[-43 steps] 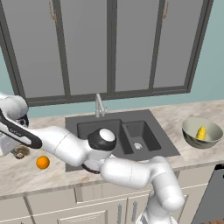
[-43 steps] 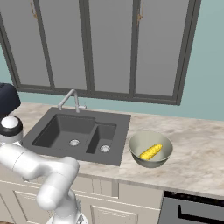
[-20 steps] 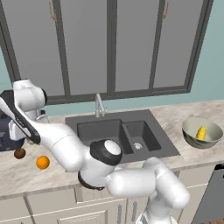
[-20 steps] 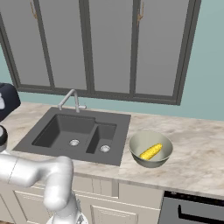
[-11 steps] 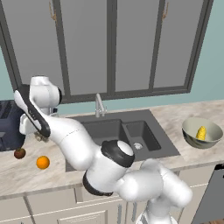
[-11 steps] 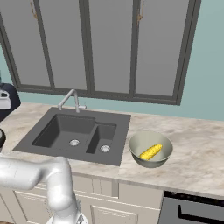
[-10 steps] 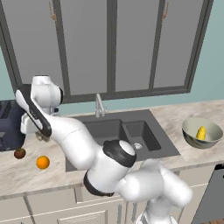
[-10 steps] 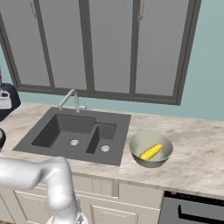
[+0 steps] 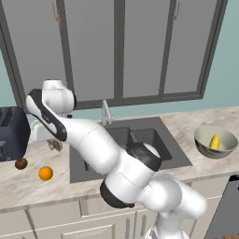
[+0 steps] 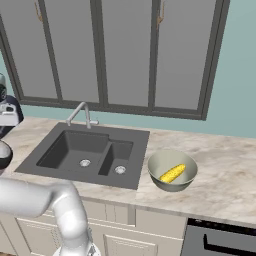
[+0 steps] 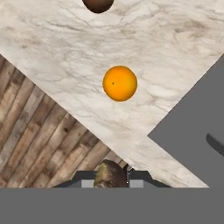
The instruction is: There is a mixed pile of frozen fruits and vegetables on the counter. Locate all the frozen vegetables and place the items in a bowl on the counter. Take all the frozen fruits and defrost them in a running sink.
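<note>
My gripper [image 9: 54, 144] hangs above the counter [image 9: 23, 189] just left of the sink [image 9: 156, 140], shut on the tan mushroom [image 9: 57, 145]. In the hand view the mushroom [image 11: 111, 173] sits between the fingertips. Below lie the orange ball [image 9: 45, 173] [image 11: 120, 83] and the dark brown fruit [image 9: 21, 164] [image 11: 98, 4] on the counter [image 11: 57, 48]. The pale bowl [image 9: 200, 139] [image 10: 155, 167] stands right of the sink [image 10: 85, 147] with the yellow corn cob [image 9: 214, 141] [image 10: 173, 173] in it.
A dark blue toaster [image 9: 11, 133] stands at the back left, close to the gripper. A silver faucet [image 9: 106, 112] [image 10: 80, 112] rises behind the sink. Dark-framed windows run along the wall. The counter's front edge and the wooden floor [image 11: 30, 144] lie below the hand.
The arm has risen from the pile at the left and swung right towards the sink, carrying the mushroom. The orange ball and the brown fruit have stayed put.
</note>
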Motion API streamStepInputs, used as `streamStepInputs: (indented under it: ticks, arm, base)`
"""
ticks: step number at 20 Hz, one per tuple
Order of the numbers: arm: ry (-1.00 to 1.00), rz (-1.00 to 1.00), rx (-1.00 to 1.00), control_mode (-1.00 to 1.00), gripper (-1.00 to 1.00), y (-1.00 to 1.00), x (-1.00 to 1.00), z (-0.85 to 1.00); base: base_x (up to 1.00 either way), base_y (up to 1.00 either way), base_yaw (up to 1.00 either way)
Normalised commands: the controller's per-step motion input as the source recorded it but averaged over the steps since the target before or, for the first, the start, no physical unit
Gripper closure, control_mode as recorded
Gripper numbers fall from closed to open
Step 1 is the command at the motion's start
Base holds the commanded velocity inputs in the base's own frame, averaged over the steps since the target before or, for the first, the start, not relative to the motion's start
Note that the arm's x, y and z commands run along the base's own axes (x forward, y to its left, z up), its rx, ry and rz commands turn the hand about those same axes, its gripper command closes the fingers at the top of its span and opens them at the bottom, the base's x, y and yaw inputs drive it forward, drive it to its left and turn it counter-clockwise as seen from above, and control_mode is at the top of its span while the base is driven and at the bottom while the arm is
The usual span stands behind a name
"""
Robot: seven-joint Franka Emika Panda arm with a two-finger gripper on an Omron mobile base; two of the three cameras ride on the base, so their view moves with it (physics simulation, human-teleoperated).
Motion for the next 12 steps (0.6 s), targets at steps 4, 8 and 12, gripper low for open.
streamStepInputs:
  ticks: [4, 8, 12]
  arm:
    - [0.00, -0.11, -0.02, -1.00, 1.00, -0.41, 0.03, -0.05]
    - [0.01, -0.11, 0.00, -1.00, 1.00, -0.44, 0.03, -0.09]
    - [0.00, -0.11, 0.00, -1.00, 1.00, -0.45, 0.01, -0.10]
  base:
    - [0.00, 0.00, 0.00]
    - [0.00, 0.00, 0.00]
    - [0.00, 0.00, 0.00]
